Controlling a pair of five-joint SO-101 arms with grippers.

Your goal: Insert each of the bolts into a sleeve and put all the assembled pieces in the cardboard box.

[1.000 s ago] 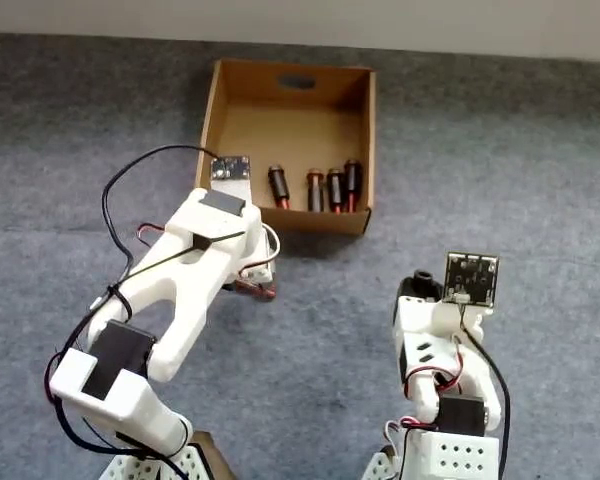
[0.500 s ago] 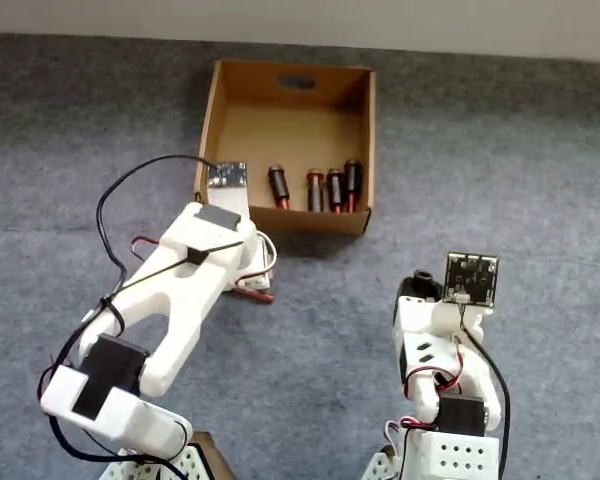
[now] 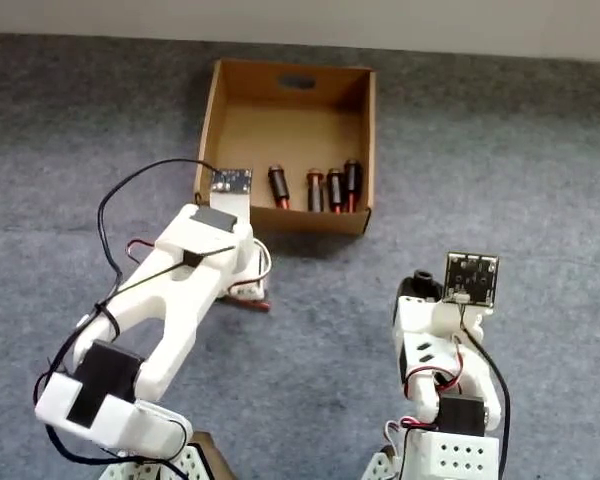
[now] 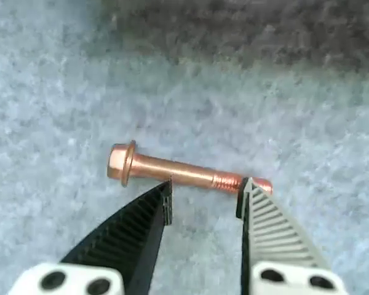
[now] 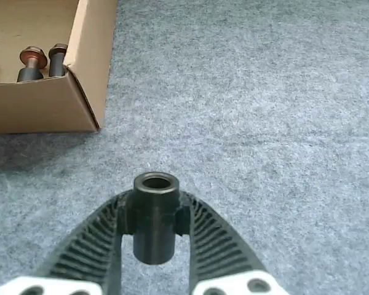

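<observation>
Copper-coloured and flanged at the head, a bolt [image 4: 184,172] is found lying flat on the grey textured desk [image 4: 307,92]. The left gripper [image 4: 206,195] is positioned over it with its fingers spread apart. The dark fingertip is beside the mid-shank and the pale fingertip is at the threaded end. Nothing is gripped, and contact with the bolt cannot be confirmed.

A black sleeve [image 5: 154,227] is held upright between the closed fingers of the right gripper [image 5: 154,212], with its open bore facing upward. In the high view this arm is seen near the front of the desk, well apart from the cardboard box [image 3: 290,130].

The box is placed at the far side of the desk. Four assembled pieces [image 3: 316,188] are recorded inside it, lined up against the near wall. The left arm [image 3: 195,270] is located just in front of the box's near-left corner. A corner of the box [image 5: 49,110] is also visible in the right wrist view, with two bolt heads [image 5: 32,58] behind it.
</observation>
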